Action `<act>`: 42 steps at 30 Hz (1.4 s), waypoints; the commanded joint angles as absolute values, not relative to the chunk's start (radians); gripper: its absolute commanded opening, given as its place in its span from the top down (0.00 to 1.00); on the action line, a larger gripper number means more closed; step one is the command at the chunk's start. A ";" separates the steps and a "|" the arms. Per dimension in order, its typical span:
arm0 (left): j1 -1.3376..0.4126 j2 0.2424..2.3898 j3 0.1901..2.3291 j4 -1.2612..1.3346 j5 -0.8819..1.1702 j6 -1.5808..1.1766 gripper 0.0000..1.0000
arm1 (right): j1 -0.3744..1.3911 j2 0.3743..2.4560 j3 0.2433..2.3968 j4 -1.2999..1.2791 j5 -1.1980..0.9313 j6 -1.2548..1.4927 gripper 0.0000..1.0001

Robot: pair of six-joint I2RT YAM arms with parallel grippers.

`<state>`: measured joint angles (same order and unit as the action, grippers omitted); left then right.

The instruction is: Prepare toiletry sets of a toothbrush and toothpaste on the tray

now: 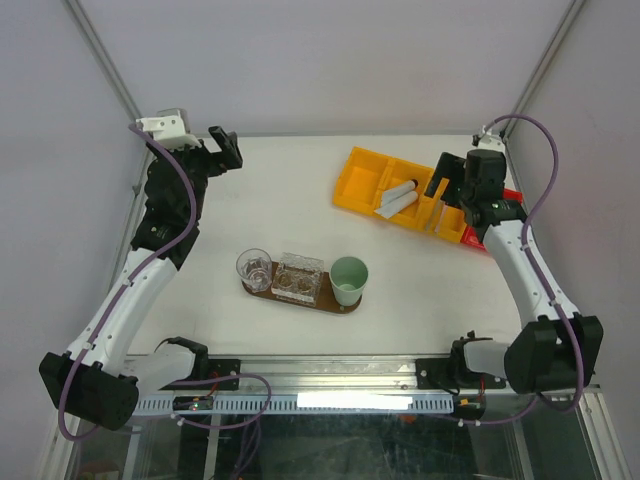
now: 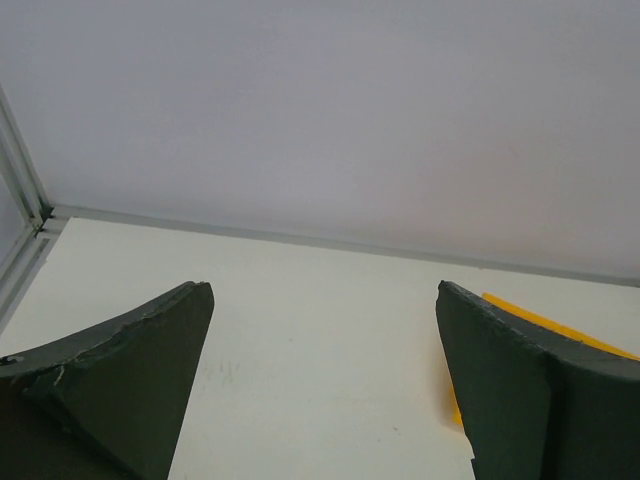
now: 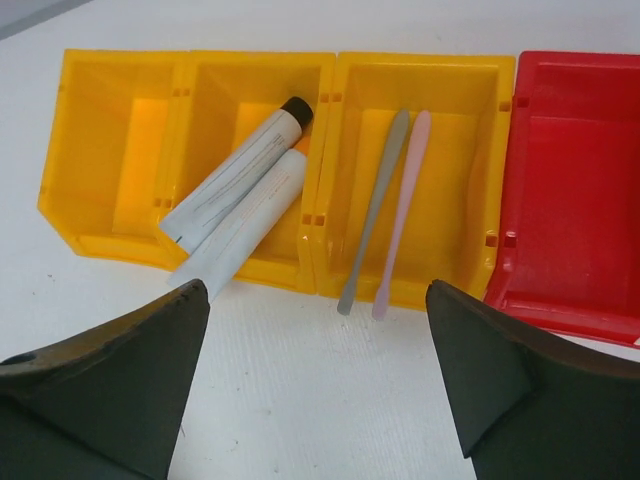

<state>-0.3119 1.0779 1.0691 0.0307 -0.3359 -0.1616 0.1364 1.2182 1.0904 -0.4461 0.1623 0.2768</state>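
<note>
Two white toothpaste tubes (image 3: 235,200) lie in the middle compartment of the yellow bin (image 3: 325,255), their flat ends over its near wall; they also show in the top view (image 1: 397,197). A grey toothbrush (image 3: 375,210) and a pink toothbrush (image 3: 401,215) lie side by side in the bin's right compartment. The dark brown oval tray (image 1: 345,308) sits mid-table. My right gripper (image 3: 315,300) is open and empty, above the bin. My left gripper (image 2: 325,300) is open and empty at the far left (image 1: 225,150).
On the tray stand a clear glass (image 1: 254,269), a clear square holder (image 1: 298,277) and a mint-green cup (image 1: 349,277). A red bin (image 3: 580,210) adjoins the yellow bin on its right. Walls and frame posts enclose the table.
</note>
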 commanded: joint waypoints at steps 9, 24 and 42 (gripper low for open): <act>-0.299 1.086 1.093 0.077 -0.212 -0.205 0.01 | 0.029 1.426 1.142 -0.371 0.028 0.324 0.26; -0.299 1.080 1.112 0.060 -0.158 -0.227 0.01 | 0.209 1.617 1.328 -0.367 -0.022 0.239 0.32; -0.299 1.095 1.118 0.051 -0.161 -0.219 0.01 | 0.279 1.782 1.489 -0.415 0.127 0.207 0.47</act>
<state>-0.3119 1.0943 1.0748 0.0235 -0.1806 -0.2203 0.3187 1.8065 1.4261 -0.4255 0.1425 0.2749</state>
